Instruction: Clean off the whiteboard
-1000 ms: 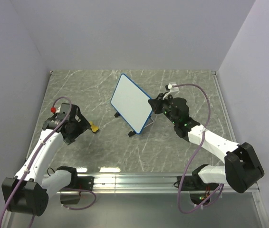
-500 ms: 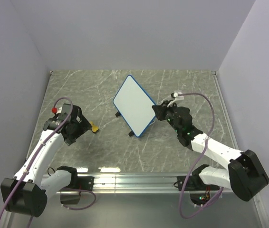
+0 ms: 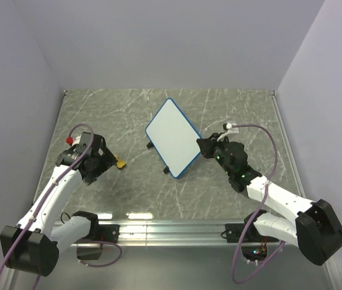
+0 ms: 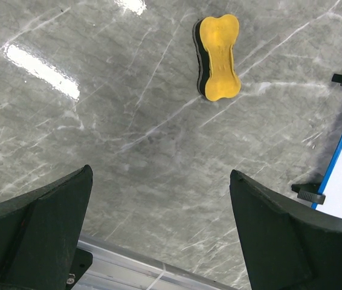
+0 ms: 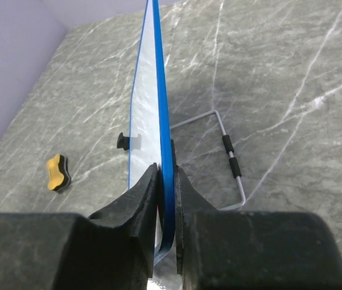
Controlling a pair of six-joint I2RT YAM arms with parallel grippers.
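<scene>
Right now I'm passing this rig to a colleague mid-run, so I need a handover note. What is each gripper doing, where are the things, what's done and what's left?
The left gripper is open and empty above the table. The yellow eraser lies loose ahead of it.
The right gripper is shut on the blue rim of the whiteboard, holding it tilted mid-table.
Done: the face seen from above shows no marks.
Left: probably only setting the whiteboard down and letting go. Its other face is hidden, so check that first.
</scene>
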